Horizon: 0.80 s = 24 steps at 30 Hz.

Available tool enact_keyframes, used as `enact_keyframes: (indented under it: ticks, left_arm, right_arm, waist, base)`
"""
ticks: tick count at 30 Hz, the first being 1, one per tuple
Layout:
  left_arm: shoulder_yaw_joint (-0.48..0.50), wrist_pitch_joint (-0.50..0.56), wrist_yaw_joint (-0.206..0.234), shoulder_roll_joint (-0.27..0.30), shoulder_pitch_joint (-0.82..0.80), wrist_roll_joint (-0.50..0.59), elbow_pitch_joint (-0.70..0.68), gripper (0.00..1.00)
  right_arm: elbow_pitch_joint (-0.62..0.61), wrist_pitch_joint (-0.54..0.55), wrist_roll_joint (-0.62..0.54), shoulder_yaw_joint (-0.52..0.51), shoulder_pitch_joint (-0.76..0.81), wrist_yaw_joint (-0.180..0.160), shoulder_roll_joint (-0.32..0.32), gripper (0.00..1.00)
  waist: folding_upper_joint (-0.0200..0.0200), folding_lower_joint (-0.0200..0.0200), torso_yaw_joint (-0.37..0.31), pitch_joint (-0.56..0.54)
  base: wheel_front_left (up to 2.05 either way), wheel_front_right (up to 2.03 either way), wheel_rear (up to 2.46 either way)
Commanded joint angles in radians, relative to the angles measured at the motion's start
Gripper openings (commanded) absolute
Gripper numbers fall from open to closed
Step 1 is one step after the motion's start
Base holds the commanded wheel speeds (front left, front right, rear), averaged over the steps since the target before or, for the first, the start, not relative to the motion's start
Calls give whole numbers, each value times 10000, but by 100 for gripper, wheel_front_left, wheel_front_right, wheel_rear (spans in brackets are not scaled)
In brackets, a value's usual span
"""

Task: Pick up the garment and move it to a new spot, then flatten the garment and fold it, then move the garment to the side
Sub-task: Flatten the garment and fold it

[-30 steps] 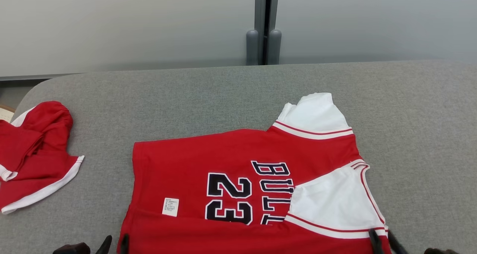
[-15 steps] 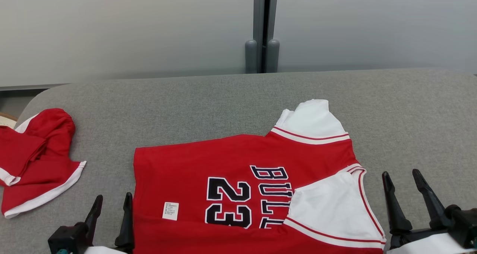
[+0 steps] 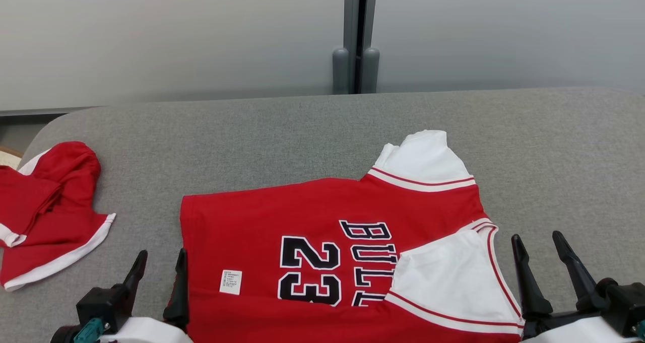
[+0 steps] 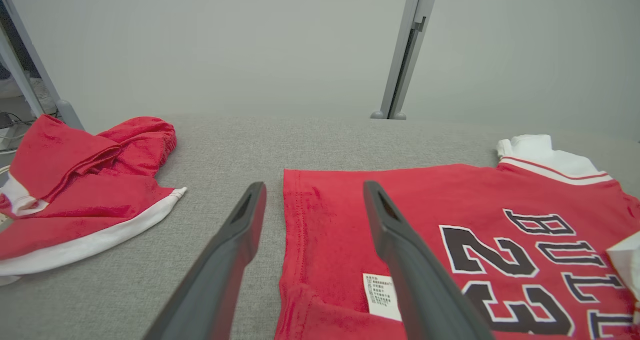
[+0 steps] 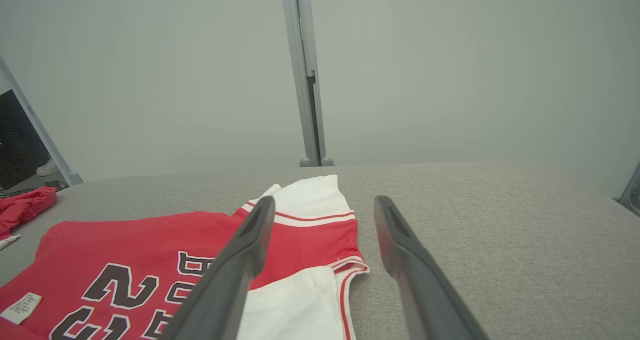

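Overhead, left hand, right hand spread; jersey part-folded

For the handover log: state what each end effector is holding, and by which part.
Nothing is held. The left end effector and right end effector stand open at either side of the red Bulls jersey.

The garment is soft, matt red cloth with white cloth sleeves. The tabletop wears coarse grey woven fabric. At nine o'clock, crumpled red cloth looks faintly plush. The left end effector and right end effector look like smooth, matt dark plastic.
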Motion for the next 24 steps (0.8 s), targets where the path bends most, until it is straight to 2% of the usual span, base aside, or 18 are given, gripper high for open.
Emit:
enact_keyframes:
  ticks: [1,5,9,16,23,24]
  left_arm:
    - [-90,144,-97,39,-370,33,65,100]
    - [-316,774,-539,-47,-1668,-262,742,100]
    - [-346,1078,-786,-80,-2779,-427,1521,100]
    - [-40,1626,-1255,-13,-5059,-968,4343,100]
    - [181,1883,-1829,-113,-6334,-1607,6763,100]
    - [180,1920,-1920,-166,-6410,-1709,6999,94]
  right_arm:
    - [-48,-48,-16,-20,-133,-4,-22,100]
    - [-156,-16,31,97,-479,-4,-33,100]
    - [-212,-28,48,249,-810,-4,3,100]
    - [94,-202,184,612,-1447,-4,-11,100]
    - [637,-394,382,664,-1736,-4,33,100]
    - [707,-409,399,651,-1747,-4,35,100]
  waist:
    - [-1,0,33,157]
    - [-1,0,52,920]
    - [-1,0,-80,1451]
    - [-1,0,-488,2357]
    - [-1,0,-680,2606]
    - [-1,0,-688,2599]
  base:
    - [0,0,0]
    - [0,0,0]
    - [0,0,0]
    - [0,0,0]
    - [0,0,0]
    - [0,0,0]
